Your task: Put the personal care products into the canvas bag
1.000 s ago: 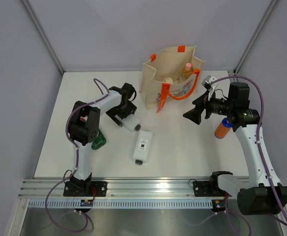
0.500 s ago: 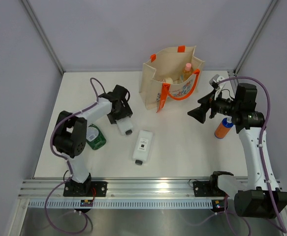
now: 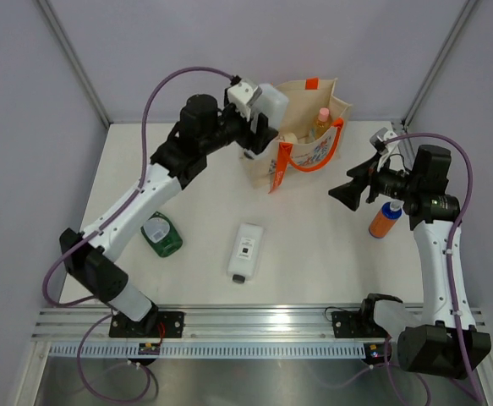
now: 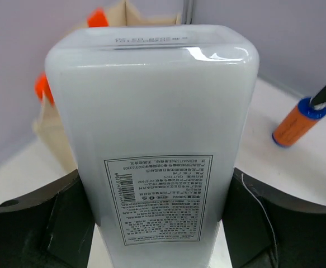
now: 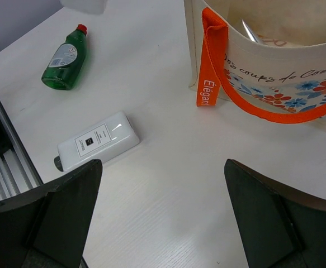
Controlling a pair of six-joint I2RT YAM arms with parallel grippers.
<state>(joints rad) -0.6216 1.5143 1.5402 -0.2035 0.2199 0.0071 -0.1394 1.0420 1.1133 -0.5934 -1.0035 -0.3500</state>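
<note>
Jaws of the left gripper (image 3: 259, 118) are clamped on the flanks of a white bottle (image 4: 151, 111), which a second ago lay on the table (image 3: 314, 254) beside the green bottle (image 3: 161, 234) with the fingers spread over it. The grip has since closed and the bottle has been lifted clear and carried to the left rim of the canvas bag (image 3: 267, 156), held high. That suggests the pick is done and only the last stretch over the opening and the release remain for this item. The left arm now reaches in a long diagonal from its base, nearly straightened, with the wrist bent toward the bag. From above, the bottle appears at the rim, not yet clearly over the mouth. A tan pink-capped bottle (image 3: 321, 121) already stands inside. The right gripper (image 3: 347, 190) stays spread wide and empty, hovering near the orange blue-capped bottle (image 3: 384, 220), its arm barely shifted. A second white bottle (image 3: 244, 251) lies flat mid-table.
</note>
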